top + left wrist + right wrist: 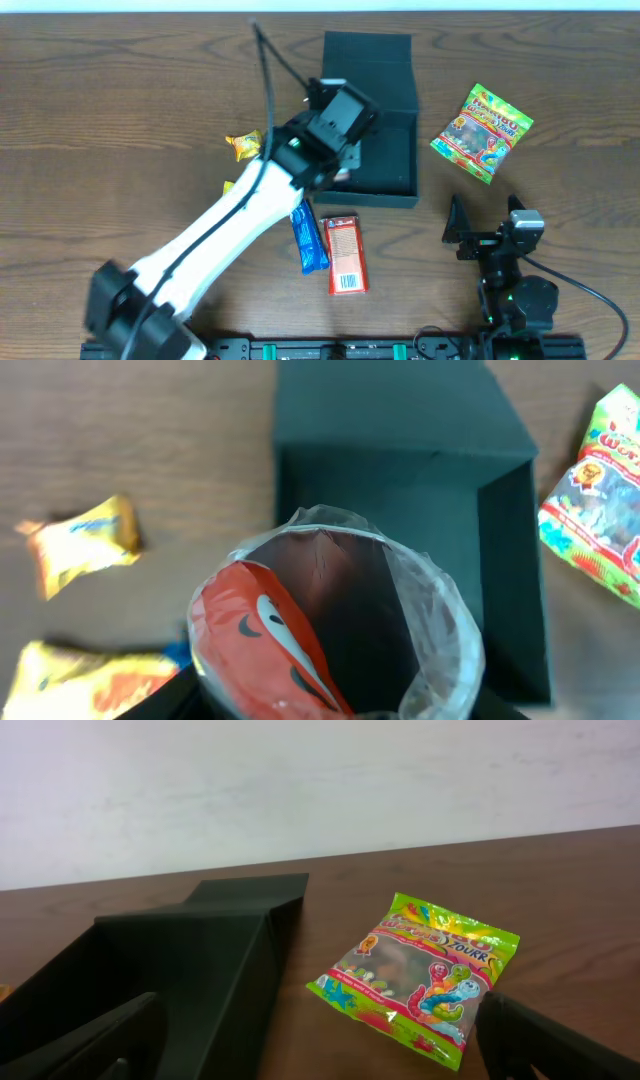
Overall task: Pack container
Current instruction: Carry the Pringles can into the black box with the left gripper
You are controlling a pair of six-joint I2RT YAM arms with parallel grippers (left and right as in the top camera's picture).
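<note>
The dark teal container [385,70] stands at the back middle of the table with its flap lid folded open behind it. My left gripper [345,160] hangs over the box's inside, shut on a red, white and black snack packet [300,620] with a clear crinkled edge. In the left wrist view that packet fills the space between the jaws, and the open container [400,490] lies just beyond it. My right gripper [487,222] rests near the front right of the table, open and with nothing in it. Its dark fingers [90,1040] frame the green gummy-worm bag.
A green gummy-worm bag [482,130] lies right of the box. A small yellow candy [243,145] and a yellow packet [80,680] lie to the box's left. In front of it lie a blue bar [308,238] and a red bar [345,253].
</note>
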